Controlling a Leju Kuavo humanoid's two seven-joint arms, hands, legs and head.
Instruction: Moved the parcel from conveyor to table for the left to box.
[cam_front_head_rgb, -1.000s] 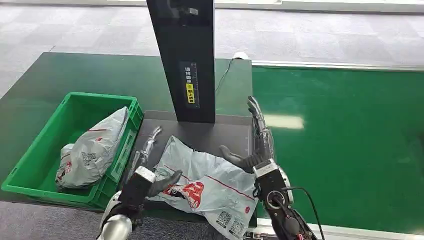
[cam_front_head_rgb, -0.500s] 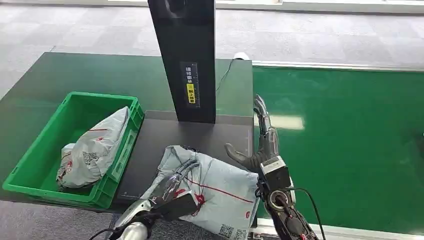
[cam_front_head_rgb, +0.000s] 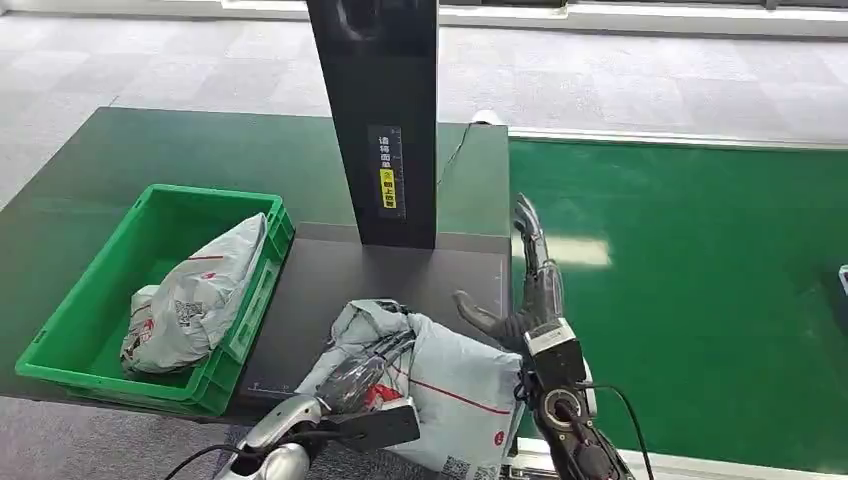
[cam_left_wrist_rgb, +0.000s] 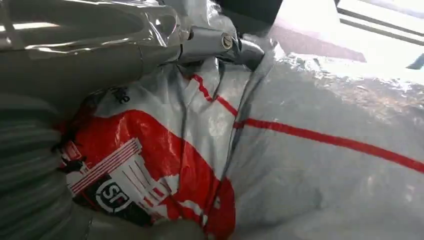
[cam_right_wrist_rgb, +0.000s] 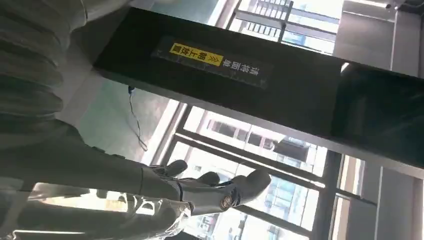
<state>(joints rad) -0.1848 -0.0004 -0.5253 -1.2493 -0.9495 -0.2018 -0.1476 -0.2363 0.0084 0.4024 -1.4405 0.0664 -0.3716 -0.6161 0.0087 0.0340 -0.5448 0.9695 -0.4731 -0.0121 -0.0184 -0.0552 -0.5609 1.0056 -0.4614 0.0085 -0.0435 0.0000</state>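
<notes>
The grey parcel (cam_front_head_rgb: 440, 385) lies bunched on the dark plate in front of the black scanner post (cam_front_head_rgb: 385, 120), at the near edge of the bench (cam_front_head_rgb: 150, 150). The left hand (cam_front_head_rgb: 362, 370) grips it from the side away from the post, its fingers (cam_left_wrist_rgb: 220, 42) curled over a fold of plastic near the red logo. The right hand (cam_front_head_rgb: 525, 290) stands upright just beside the parcel, on the conveyor (cam_front_head_rgb: 700, 280) side of the post, fingers spread wide and holding nothing. The green box (cam_front_head_rgb: 70, 330) sits on the other side of the post with another grey parcel (cam_front_head_rgb: 195, 300) already inside.

Likely risks: the grip looks to be on loose film only, so the bag could slide free during the lift. It could also snag the box rim or knock the post on the way across
</notes>
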